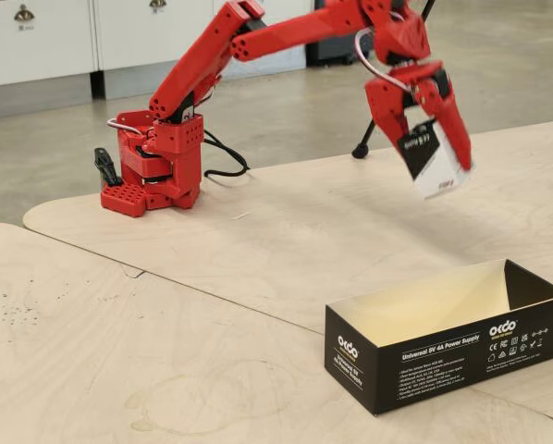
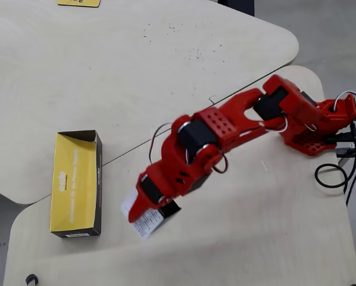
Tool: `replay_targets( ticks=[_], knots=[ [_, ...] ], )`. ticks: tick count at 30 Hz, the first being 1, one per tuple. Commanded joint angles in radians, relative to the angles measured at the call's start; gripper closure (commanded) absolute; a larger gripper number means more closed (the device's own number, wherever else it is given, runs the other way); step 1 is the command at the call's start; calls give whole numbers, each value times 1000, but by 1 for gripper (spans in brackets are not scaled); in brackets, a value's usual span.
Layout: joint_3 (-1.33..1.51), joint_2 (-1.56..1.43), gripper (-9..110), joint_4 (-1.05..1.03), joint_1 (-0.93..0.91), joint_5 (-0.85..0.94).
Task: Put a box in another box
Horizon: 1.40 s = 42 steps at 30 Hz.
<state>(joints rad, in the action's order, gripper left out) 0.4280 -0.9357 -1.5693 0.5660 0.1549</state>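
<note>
Small black-and-white cardboard carton (image 1: pixel 434 157): off the table, tilted, pinched between red gripper fingers, black panel up near the fingers, white face with small print lower down. In the overhead view the carton (image 2: pixel 147 221) pokes out from under the arm, white printed face visible, black part tucked beside it.

Long shallow black cardboard box (image 1: pixel 448 347): flat on the plywood table, open top, cream inside, empty, white "Universal 5V 4A Power Supply" print on its long side. Overhead, the box (image 2: pixel 77 182) shows a yellowish interior and sits well apart from the carton, to its left.
</note>
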Motion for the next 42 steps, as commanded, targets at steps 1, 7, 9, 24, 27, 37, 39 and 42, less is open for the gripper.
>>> replay_targets(
  ticks=[1,7,9,24,27,37,39,42],
  knots=[
    [-83,-147,88,49,-118,69],
    [-64,-138,87,183,-261,114],
    [-66,-101,87,238,-278,124],
    [-115,183,87,528,-216,189],
    [-114,216,87,578,-212,219],
    [-38,245,85,690,-229,265],
    [-21,239,82,692,-232,264],
    [5,229,79,692,-235,256]
  ],
)
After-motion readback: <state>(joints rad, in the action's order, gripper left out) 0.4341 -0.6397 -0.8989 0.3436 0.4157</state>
